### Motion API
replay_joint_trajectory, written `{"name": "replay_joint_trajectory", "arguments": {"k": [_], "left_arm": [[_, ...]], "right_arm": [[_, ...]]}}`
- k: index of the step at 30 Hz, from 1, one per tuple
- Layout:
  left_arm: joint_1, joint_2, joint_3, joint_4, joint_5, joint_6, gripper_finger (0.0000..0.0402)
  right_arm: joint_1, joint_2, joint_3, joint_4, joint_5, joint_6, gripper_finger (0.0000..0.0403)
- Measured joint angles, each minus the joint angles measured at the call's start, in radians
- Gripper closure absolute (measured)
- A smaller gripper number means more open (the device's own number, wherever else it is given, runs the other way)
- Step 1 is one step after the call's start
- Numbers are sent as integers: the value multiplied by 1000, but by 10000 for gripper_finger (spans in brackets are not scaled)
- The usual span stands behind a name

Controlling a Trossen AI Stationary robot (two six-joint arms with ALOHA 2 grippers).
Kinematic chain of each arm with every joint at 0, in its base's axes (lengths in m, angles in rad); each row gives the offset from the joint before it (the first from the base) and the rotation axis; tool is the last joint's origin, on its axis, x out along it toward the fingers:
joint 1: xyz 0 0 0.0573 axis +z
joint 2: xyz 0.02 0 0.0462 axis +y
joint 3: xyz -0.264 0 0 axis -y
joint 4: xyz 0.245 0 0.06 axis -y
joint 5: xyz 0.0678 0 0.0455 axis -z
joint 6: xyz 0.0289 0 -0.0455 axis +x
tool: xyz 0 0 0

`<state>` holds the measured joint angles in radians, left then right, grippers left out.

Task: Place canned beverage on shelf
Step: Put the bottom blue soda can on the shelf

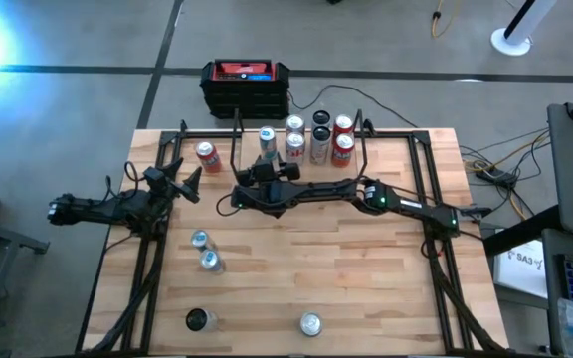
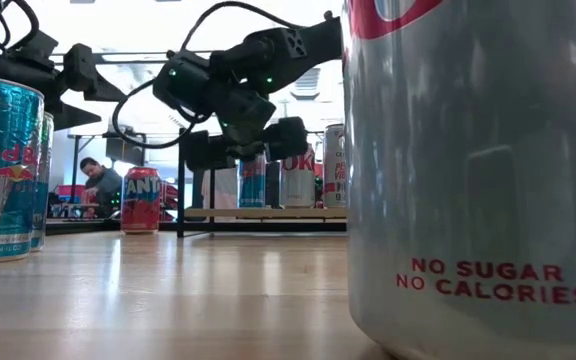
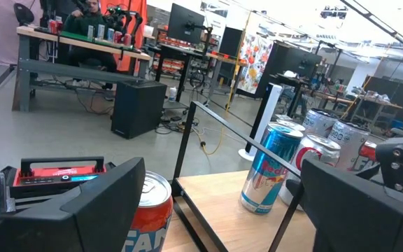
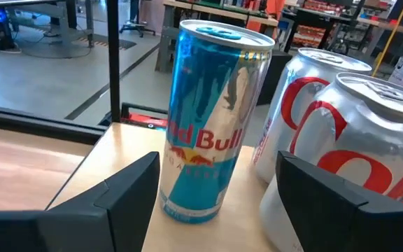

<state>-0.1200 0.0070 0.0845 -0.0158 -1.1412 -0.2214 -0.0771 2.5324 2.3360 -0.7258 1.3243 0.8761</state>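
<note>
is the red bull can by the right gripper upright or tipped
Upright: the Red Bull can stands on its base on the shelf, top rim level, beside the silver cans.

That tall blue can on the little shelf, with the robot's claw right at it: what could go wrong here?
The blue can stands right beside silver-and-red cans on the shelf. The right gripper has a finger on each side of it, jaws apart. A finger might nudge a neighbouring can. The tall, narrow can might also tip if the fingers brush it. The left gripper waits open near an orange can.
</note>
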Motion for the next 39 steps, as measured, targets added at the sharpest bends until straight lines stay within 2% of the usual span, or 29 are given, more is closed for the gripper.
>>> {"name": "replay_joint_trajectory", "arguments": {"k": [24,39], "left_arm": [[0,0,0,0,0,0,33],[0,0,0,0,0,0,33]], "right_arm": [[-51,2,0,21,-24,3,137],[-90,2,-1,109,-28,-72,138]]}}
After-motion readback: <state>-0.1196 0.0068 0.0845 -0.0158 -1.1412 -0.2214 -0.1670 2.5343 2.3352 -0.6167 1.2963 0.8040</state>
